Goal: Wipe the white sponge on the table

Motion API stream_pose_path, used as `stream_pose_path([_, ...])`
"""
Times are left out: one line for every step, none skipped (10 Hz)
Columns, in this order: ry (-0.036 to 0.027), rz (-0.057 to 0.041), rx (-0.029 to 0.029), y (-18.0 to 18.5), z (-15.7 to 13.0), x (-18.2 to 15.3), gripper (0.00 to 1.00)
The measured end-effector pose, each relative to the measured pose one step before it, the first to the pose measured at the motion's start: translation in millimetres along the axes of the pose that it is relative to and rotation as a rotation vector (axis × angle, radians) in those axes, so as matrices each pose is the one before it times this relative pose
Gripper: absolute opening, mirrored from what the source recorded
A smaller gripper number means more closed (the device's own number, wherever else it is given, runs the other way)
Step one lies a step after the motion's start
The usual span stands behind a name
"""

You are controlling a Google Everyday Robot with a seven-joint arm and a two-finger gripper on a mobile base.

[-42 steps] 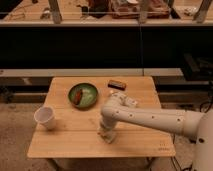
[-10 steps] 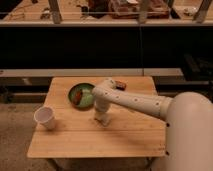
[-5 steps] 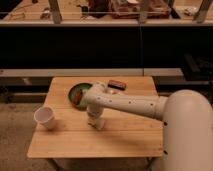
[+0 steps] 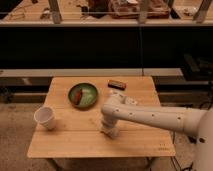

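My gripper [image 4: 109,131] points down at the middle of the light wooden table [image 4: 65,145], its tip on or just above the top. The white arm [image 4: 150,116] reaches in from the right. A pale whitish patch sits at the gripper's tip, and I cannot tell whether it is the white sponge or part of the gripper. Another small whitish shape [image 4: 131,100] shows just behind the arm, near the brown block. I cannot tell whether that is the sponge either.
A white paper cup [image 4: 45,118] stands at the table's left. A green plate [image 4: 90,96] with a red-brown item [image 4: 77,96] lies at the back left. A dark brown block [image 4: 117,84] lies at the back right. Dark shelving runs behind the table.
The gripper has slid from beside the green plate toward the table's front and slightly right, staying low on the top. Cup, plate and brown block have not moved.
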Motion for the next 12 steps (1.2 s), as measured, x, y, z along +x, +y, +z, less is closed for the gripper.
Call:
stream_pose_path([0.00496, 0.01847, -0.00168, 5.37, -1.63, -16.0, 0.07])
stream_pose_path([0.00758, 0.03002, -0.00363, 8.34, -2.44, -17.63, 0.07])
stream_pose_path([0.01682, 0.05056, -0.00949, 12.6, -6.14, -19.19, 0.07])
stream_pose_path([0.01534, 0.03637, -0.00906, 9.87, -8.3, -7.32, 0.07])
stream_pose_path([0.01121, 0.02518, -0.00504, 8.57, -7.95, 0.22, 0.07])
stream_pose_path([0.00635, 0.01693, -0.00145, 12.26, -6.84, 6.49, 0.07])
stream_pose_path([-0.0014, 0.00344, 0.00294, 7.27, 0.46, 8.13, 0.07])
stream_pose_path([-0.00863, -0.00191, 0.00515, 4.61, 4.15, 9.96, 0.07])
stream_pose_path([-0.01936, -0.00996, 0.00864, 2.3, 9.12, 19.34, 0.07])
stream_pose_path([-0.00982, -0.0072, 0.00684, 1.03, 7.89, 17.11, 0.07])
stream_pose_path([-0.0098, -0.00982, 0.00791, 0.73, 10.24, 24.3, 0.07])
stream_pose_path([0.00339, -0.01736, 0.00664, -1.21, 6.23, 21.38, 0.07])
